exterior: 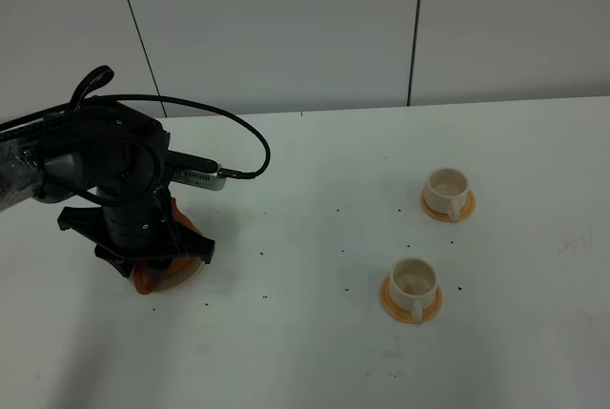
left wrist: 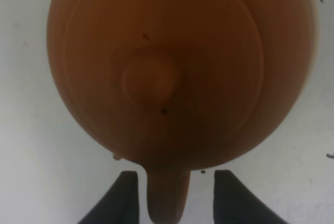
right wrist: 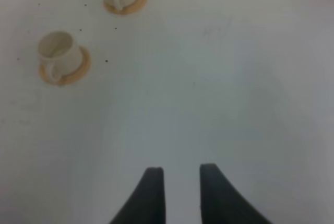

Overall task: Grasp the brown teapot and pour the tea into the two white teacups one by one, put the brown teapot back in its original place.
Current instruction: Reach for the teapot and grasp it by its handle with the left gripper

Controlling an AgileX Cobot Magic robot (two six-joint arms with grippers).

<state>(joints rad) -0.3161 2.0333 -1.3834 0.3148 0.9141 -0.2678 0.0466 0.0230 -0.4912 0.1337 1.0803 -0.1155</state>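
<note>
The squat round reddish-brown clay teapot [left wrist: 156, 51] sits at the left side of the smooth white bench [exterior: 305, 352]. Its matt lid carries faint concentric rings and a rounded knob [left wrist: 151, 80], and its narrow loop handle [left wrist: 164, 200] lies between the gripper's fingers. The left gripper [left wrist: 176, 172] is spread wide, its black tapered fingers [left wrist: 122, 200] straddling the handle with a strip of bench visible on either side, so nothing is clamped. From the high camera the black left arm [exterior: 124, 190] covers most of the teapot

Well apart, on the right half of the bench, stand two small cream-white handled cups, the nearer teacup [exterior: 413, 278] and the farther teacup [exterior: 446, 187], each on a small round orange saucer [exterior: 389, 298]. Tiny dark specks [exterior: 344, 252] dot the bench. The right gripper [right wrist: 180, 169] hovers over bare bench, its curved black fingers slightly parted with nothing between them
</note>
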